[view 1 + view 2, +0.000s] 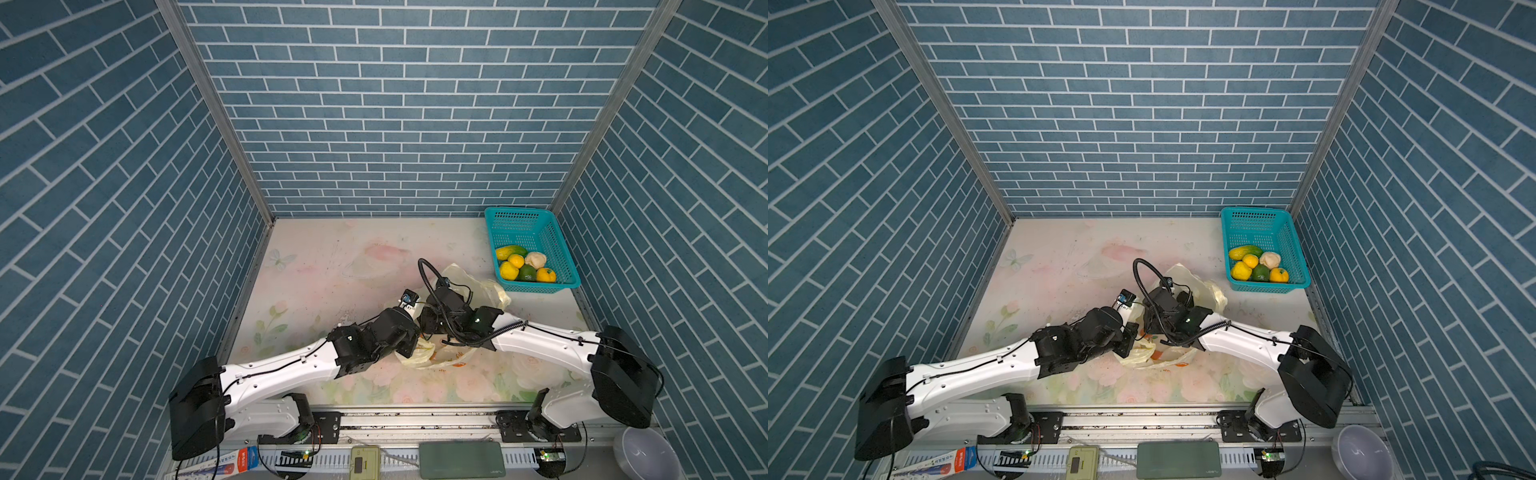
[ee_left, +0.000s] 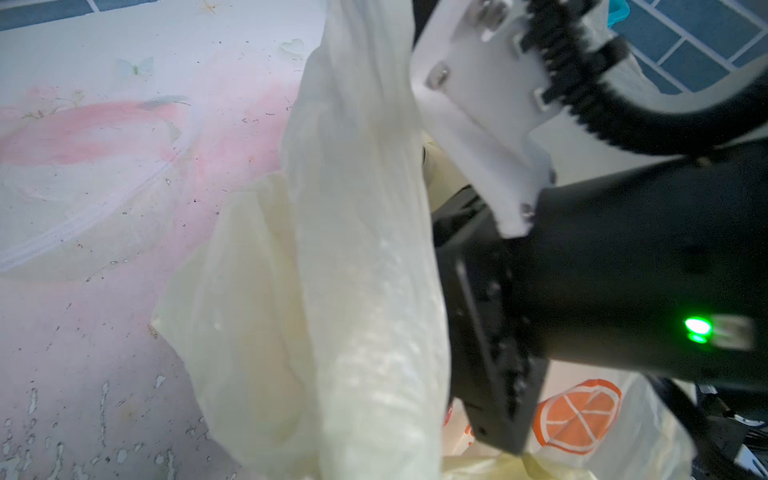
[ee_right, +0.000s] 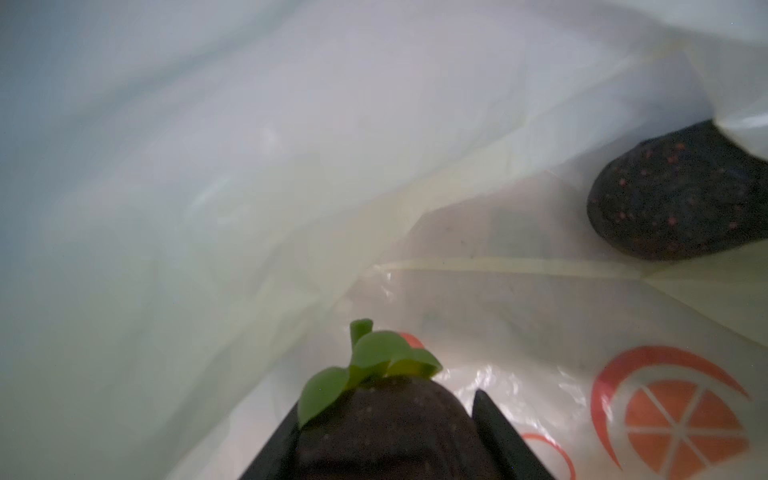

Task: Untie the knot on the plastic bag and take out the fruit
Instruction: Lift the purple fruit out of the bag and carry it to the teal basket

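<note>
Already far along, judging by the teal basket [image 1: 540, 286]: six pieces of fruit [image 1: 524, 266] inside it, yellow, green and one cream-white. Easy to find the plastic bag [image 1: 492, 291] on the flowered desk [image 1: 332, 266], near the basket, on the basket's side toward the arm bases, crumpled and with open mouth. No knot to see in any view, so untying judged as done.

On the left gripper [image 1: 1128, 343], jaws clenched, seemingly on a fold of the bag's rim, with a band of plastic pulled up taut in the left wrist view. Pinch itself hidden.

On the right gripper [image 3: 386, 440], reaching inside the bag, jaws pressed on both flanks of a leafy dark fruit [image 3: 382, 407], round, with a green cap. Deeper in the bag, a speckled dark fruit [image 3: 673, 195], untouched, half under a fold. Nearer to the basket or farther from it, cannot tell.

Probably light and firm, this leafy dark fruit, yet round enough to slip forward out of flat jaws. Better to hold at the widest part, below the leaves, never on the cap, which looks thin and may tear. Very soft and slippery, the bag film: follows any pull and may cling to the fruit on the way out. Worth to hold the rim lifted during the carry toward the basket.
</note>
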Available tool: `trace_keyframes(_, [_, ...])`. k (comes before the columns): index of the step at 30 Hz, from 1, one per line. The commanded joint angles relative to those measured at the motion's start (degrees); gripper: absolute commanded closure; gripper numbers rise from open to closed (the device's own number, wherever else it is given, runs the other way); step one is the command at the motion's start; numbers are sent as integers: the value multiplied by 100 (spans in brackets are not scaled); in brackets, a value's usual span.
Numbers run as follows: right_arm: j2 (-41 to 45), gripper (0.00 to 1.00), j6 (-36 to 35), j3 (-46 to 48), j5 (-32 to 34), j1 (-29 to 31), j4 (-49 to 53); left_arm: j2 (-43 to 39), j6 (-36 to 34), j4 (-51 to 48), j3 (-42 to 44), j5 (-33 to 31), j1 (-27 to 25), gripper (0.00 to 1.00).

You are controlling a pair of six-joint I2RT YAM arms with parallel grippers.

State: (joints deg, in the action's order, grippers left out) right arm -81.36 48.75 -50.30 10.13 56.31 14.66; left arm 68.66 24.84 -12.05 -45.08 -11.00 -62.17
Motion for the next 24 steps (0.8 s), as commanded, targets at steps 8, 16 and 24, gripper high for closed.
trace_keyframes(8, [1068,51,2,-1318,38,35,2129,-43,18,-123,-58,-280,38,100])
trace_keyframes(16, [1145,50,-525,-2829,-179,-532,2813,-24,34,-135,-38,-240,38,100])
trace_keyframes(24, [1033,49,-1213,-3254,-747,-2243,2401,-61,39,-193,-64,-240,38,100])
